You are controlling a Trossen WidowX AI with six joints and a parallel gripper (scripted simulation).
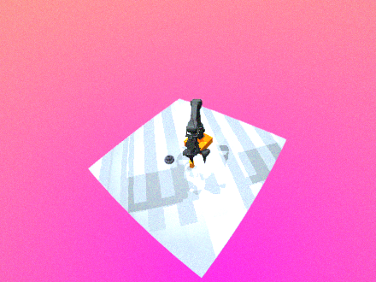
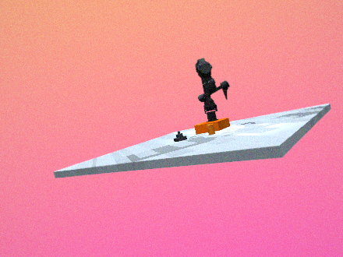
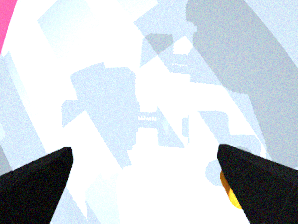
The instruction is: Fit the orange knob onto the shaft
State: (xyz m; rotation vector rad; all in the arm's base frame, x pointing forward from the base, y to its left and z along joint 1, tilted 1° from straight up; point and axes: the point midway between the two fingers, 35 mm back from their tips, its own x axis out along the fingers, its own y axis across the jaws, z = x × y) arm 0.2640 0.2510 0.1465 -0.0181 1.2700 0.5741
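Note:
The orange knob (image 1: 191, 164) (image 2: 211, 129) (image 3: 234, 200) stands on the table in front of the arm's orange base. In the wrist view it is at the lower right, partly hidden behind the right finger. The dark round pedestal (image 1: 169, 160) (image 2: 180, 138) with its upright shaft stands to the left of the knob in the top and exterior views; the wrist view does not show it. My gripper (image 1: 198, 161) (image 3: 147, 152) is open with nothing between its fingers. It is above the table, pointing down, with the knob off to one side of the gap. The shaft's flat side cannot be made out.
The arm's orange base block (image 1: 207, 142) (image 2: 223, 124) is close behind the knob. The pale table (image 1: 201, 248) (image 2: 249, 152) has grey and white patches and shadows, and its edges drop off on all sides.

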